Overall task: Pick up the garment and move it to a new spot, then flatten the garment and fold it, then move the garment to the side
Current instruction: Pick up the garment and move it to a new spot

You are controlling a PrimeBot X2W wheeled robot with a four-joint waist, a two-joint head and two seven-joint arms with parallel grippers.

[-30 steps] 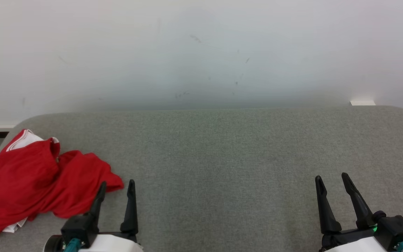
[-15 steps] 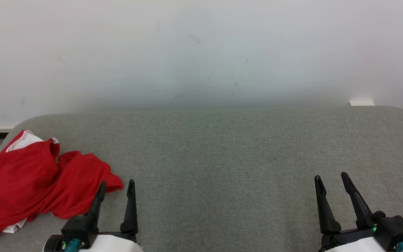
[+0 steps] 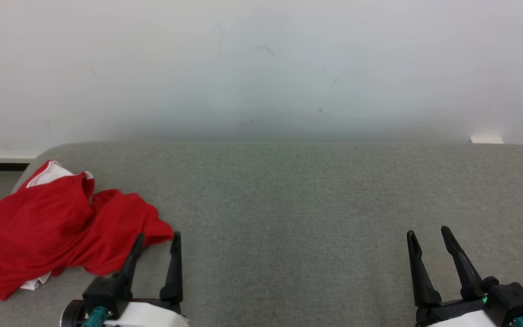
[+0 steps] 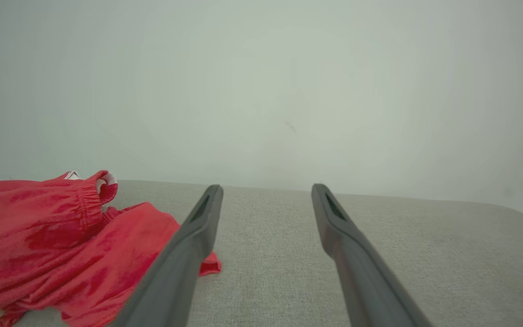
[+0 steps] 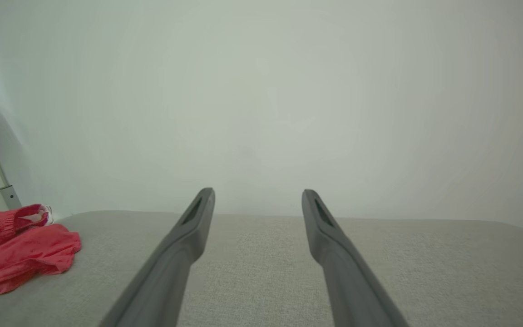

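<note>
Red garment lay crumpled at the left end of the bench; our left gripper hovered beside it, right gripper well apart, both spread wide and empty, presumably poised for pickup.

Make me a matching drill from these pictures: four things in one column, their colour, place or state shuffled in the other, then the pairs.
Things:
1. garment
2. left pincer
3. right pincer
4. table

Descriptions:
a. open, over bare surface, far from the garment
b. open, right beside the garment's edge
c. grey and flat
d. red, crumpled at the left end

Pairs: 1-d, 2-b, 3-a, 4-c
</note>
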